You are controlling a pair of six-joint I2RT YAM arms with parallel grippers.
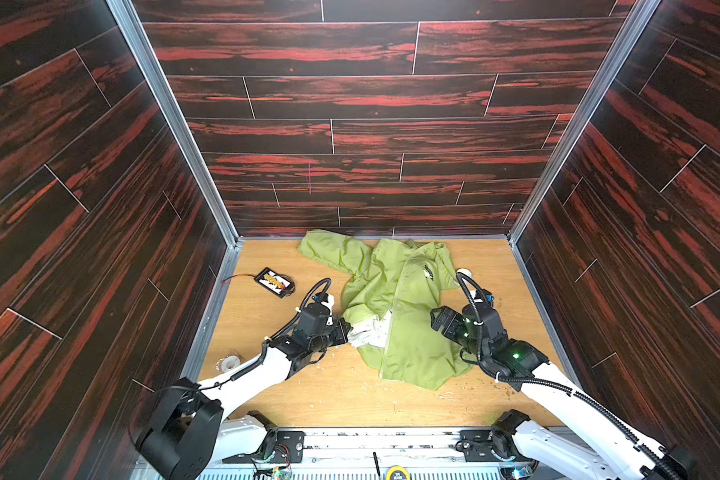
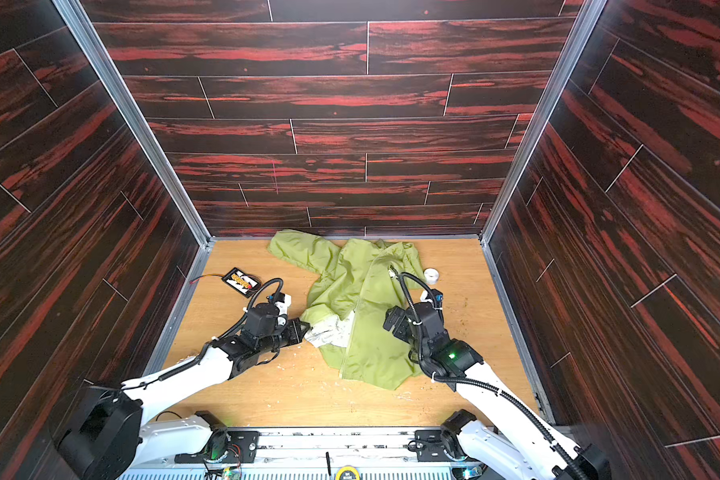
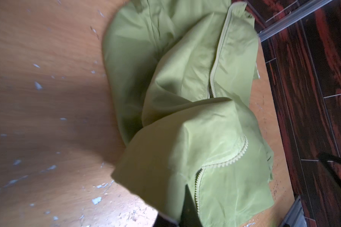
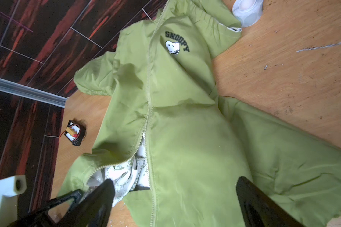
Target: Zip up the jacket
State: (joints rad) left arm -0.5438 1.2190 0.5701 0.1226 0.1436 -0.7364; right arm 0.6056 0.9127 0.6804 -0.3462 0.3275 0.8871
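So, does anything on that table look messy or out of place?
The jacket lies crumpled, its zipper gaping toward the hem so white lining shows. A wired black box and a tape roll lie stray nearby.

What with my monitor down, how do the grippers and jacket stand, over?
Left gripper shut on jacket at zipper edge. Right gripper open over jacket. Zipper parted low, lining showing. White roll beside jacket.
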